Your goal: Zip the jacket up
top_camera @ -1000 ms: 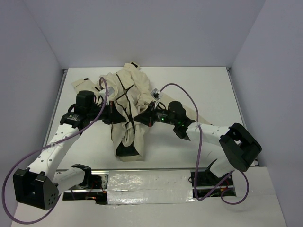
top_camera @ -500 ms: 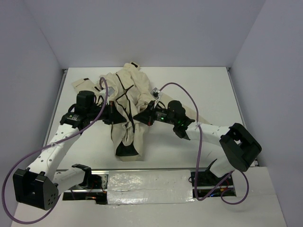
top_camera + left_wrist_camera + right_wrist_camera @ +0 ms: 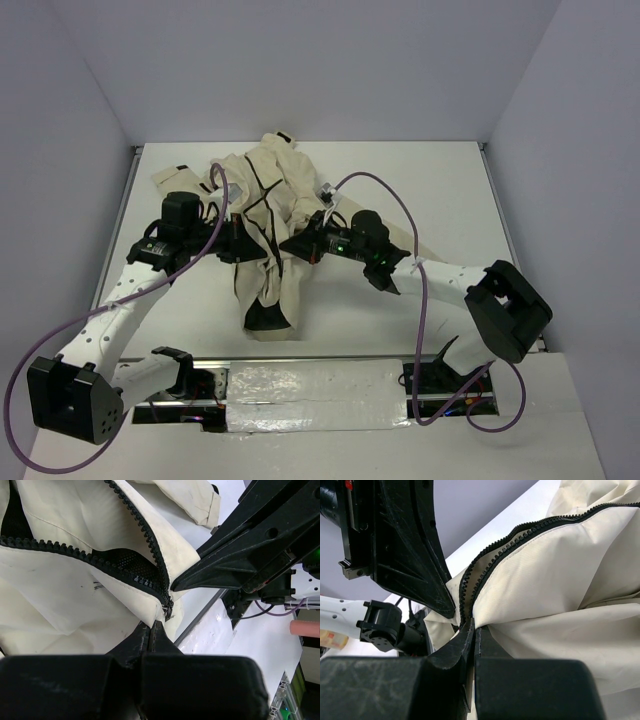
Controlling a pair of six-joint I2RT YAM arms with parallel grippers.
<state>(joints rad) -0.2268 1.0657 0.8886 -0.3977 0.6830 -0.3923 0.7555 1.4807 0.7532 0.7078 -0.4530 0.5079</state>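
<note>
Item 1, left gripper [image 3: 152, 628]: fingers pressed together, a fold of cream cloth pinched at their tips. The pinch sits just at 6 o'clock of the zipper [image 3: 131, 575], where its two dark rows of teeth join at a small slider.

Item 2, right gripper [image 3: 472, 626]: fingers together, clamped on the cloth edge beside the same rows of teeth. Its tips nearly meet those of the left gripper; touching or not cannot be told.

Item 3, jacket [image 3: 272, 185]: cream, crumpled, front open above the slider, black mesh lining [image 3: 131, 564] showing in the gap. In the top view it lies left of the centre of the table [image 3: 440, 185], collar end toward 12 o'clock, dark-lined hem toward 6 o'clock. The left gripper [image 3: 262, 255] reaches in from 9 o'clock, the right gripper [image 3: 292, 245] from 3 o'clock.
</note>
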